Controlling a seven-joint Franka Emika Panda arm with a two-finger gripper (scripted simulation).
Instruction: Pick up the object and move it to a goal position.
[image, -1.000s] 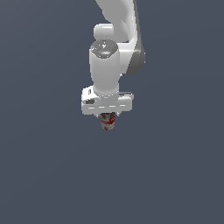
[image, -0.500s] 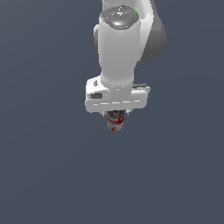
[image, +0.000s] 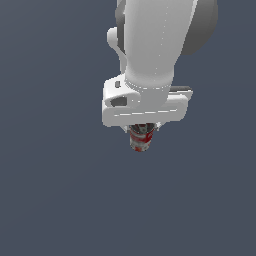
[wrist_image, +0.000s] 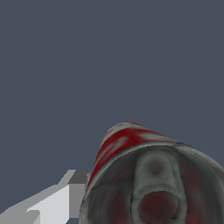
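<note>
One object in play: the can (image: 141, 139), a small cylinder with a red and white label, hanging just beneath the white end effector (image: 142, 131) in the exterior view.
Can, wrist view: the can (wrist_image: 144, 175) fills the lower part of the picture, its dark silvery top with the pull tab facing the camera, the red and white side running away behind it.
End effector state: clamped on the can; one pale finger (wrist_image: 52, 203) shows hard against the can's side in the wrist view, the other is out of frame, and no surface holds the can up from below.
Bench: none can be told apart; only an even dark grey background lies behind and under the arm (image: 155, 40).
Change over the last second: the arm and its load take up far more of the exterior view and sit a little further toward that view's right than one second ago; the can is under the hand in all three pictures, so the grasp has held.
Meaning for the task: the pick-up looks done and the carry is under way, in my judgement.
Goal position: no marker is visible in either view, so how far remains cannot be told.
Risk: the can shows little label above the fingers, so a slip during a quick move seems possible.
</note>
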